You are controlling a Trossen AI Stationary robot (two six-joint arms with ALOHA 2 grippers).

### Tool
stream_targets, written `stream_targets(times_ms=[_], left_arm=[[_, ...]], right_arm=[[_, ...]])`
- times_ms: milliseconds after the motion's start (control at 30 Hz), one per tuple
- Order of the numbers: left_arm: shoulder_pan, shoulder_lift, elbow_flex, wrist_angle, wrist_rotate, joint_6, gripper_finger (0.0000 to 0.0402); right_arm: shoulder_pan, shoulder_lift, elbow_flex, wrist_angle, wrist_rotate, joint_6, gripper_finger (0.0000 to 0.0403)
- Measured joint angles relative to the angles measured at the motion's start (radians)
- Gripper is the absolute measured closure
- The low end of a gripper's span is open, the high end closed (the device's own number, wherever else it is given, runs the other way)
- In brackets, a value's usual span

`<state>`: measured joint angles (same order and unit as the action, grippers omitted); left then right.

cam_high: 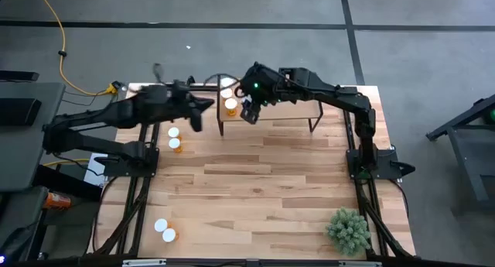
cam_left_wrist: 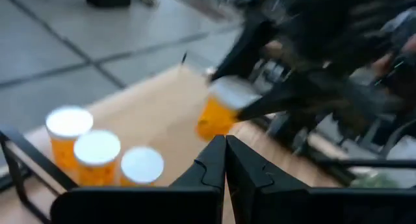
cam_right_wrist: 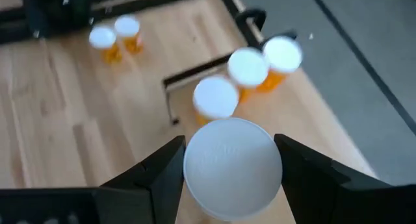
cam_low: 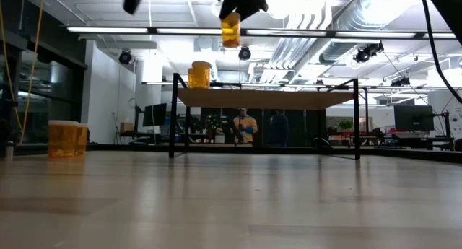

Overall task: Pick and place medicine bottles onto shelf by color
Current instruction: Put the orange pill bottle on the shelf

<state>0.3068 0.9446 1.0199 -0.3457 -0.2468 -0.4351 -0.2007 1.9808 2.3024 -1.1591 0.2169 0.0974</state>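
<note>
**Right wrist view: fourth bottle coming in over the shelf**

Right wrist view says it best: the right claw [cam_right_wrist: 229, 169] is pinching a bottle [cam_right_wrist: 233, 167] by its sides, cap up, so it can go down standing. It hangs in the air above the shelf [cam_high: 271, 120], near its left end, clear of the board in the low view.

Just past it sit three bottles [cam_right_wrist: 248, 69] already on the shelf, bunched close at that end. My guess is the carried one is meant to join that row, since they're all orange.

The left claw [cam_left_wrist: 225, 160] is pressed together with nothing in it, hovering just beside that end of the shelf, probably keeping out of the way.

Further out on the surface [cam_high: 263, 182]: two bottles [cam_high: 174, 138] near the left arm, two more [cam_high: 165, 231] at the front left corner. So eight in all. One plant [cam_high: 348, 230] at front right.
</note>
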Motion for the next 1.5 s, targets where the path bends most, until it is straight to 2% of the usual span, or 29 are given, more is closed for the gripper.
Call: stream_targets(times_ms=[167, 333, 667, 1200, 1500], left_arm=[[-0.018, -0.113, 0.000, -0.006, -0.061, 0.046, 0.0401], [-0.032, -0.161, 0.000, -0.028, -0.087, 0.046, 0.0401], [-0.048, -0.148, -0.001, -0.047, -0.088, 0.045, 0.0401], [-0.048, -0.146, -0.001, -0.050, -0.089, 0.043, 0.0401], [-0.048, -0.146, -0.001, -0.050, -0.085, 0.043, 0.0401]], right_arm=[[-0.069, 0.041, 0.000, 0.107, -0.001, -0.011, 0.0194], [-0.128, 0.122, 0.000, 0.152, 0.027, -0.012, 0.0194], [-0.190, 0.222, -0.001, 0.220, 0.017, 0.010, 0.0194], [-0.198, 0.224, -0.001, 0.243, 0.016, 0.052, 0.0194], [-0.198, 0.224, -0.001, 0.168, -0.019, 0.064, 0.0194]])
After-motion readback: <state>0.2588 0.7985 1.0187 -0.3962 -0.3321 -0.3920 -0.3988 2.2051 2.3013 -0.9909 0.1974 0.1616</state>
